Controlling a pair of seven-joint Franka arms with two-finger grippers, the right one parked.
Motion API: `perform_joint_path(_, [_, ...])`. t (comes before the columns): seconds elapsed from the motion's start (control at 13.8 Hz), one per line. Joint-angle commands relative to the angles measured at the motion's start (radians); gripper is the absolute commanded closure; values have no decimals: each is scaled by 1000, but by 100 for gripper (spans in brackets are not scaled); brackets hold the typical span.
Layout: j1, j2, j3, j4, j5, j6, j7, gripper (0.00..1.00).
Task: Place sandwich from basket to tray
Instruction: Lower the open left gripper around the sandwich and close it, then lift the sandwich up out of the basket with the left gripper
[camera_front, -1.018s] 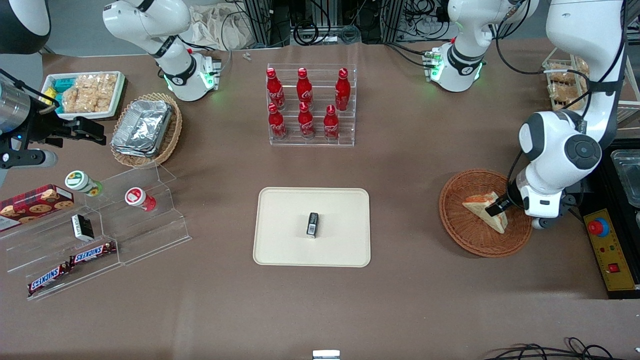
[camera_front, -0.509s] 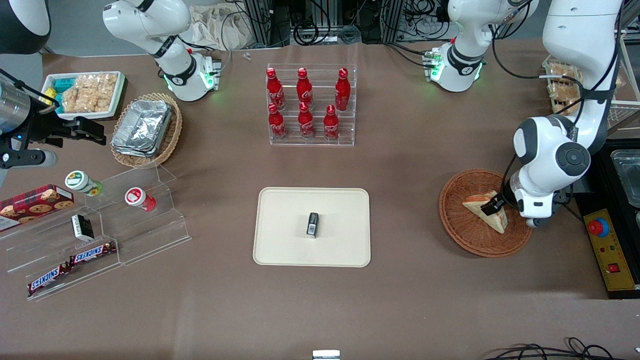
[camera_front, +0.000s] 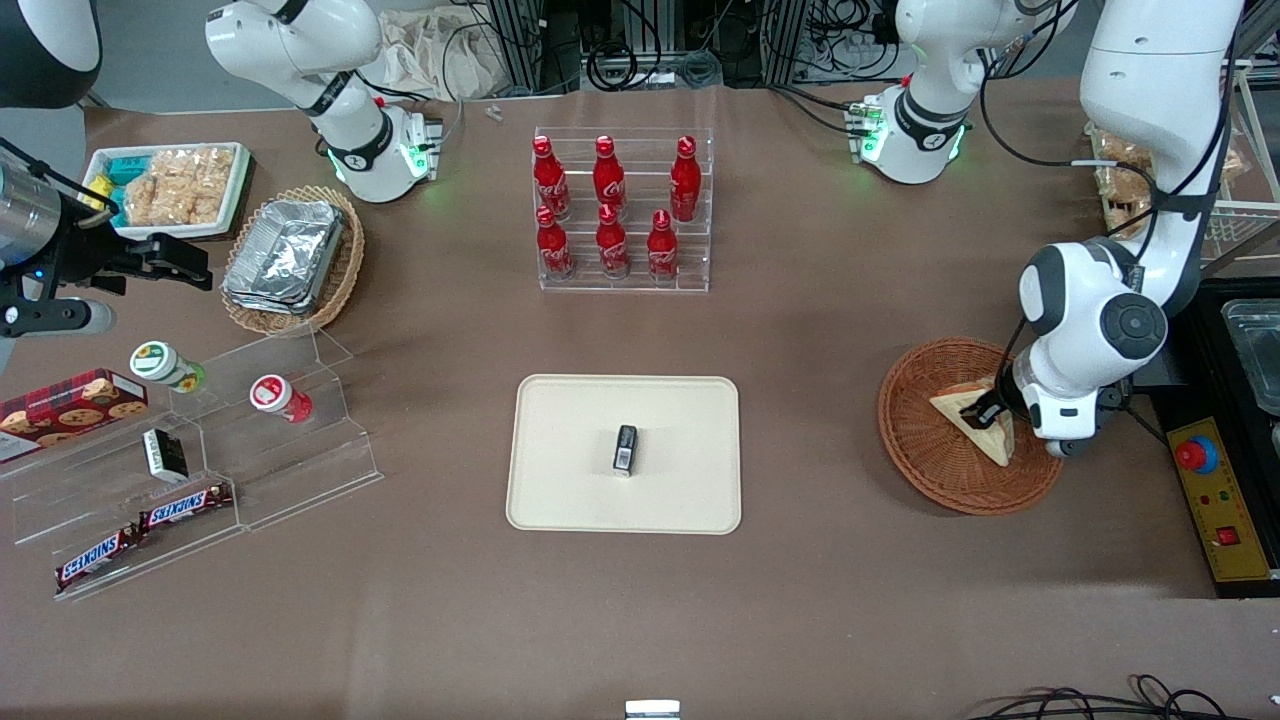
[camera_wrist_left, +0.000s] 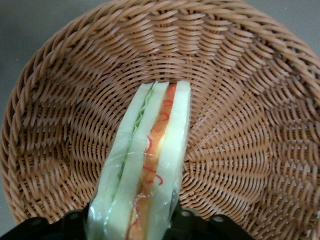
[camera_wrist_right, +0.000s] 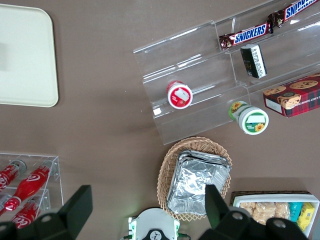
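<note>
Down in the basket, the gripper has its fingers closed against both bread faces of the sandwich. The sandwich stands on edge near the basket's middle. The tray lies well apart, with bare table between.

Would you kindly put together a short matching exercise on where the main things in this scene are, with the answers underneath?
Things:
1. sandwich
2. small dark packet
3. stack of foil trays
4. tool

Places:
A. in the tan wicker basket
B. on the cream tray
C. in the reddish-brown basket
D. at the sandwich, over the reddish-brown basket

Pairs: 1-C, 2-B, 3-A, 4-D
</note>
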Motion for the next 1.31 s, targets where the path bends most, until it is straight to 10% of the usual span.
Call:
perform_joint_path(0.0, [2,-9,-4,15,-3,6,-16,100])
perform_joint_path(0.65, [-27,-96,-73,393,2,-538,125,100])
perform_joint_path(1.24, [-30,75,-421,884,-1,-863,116,100])
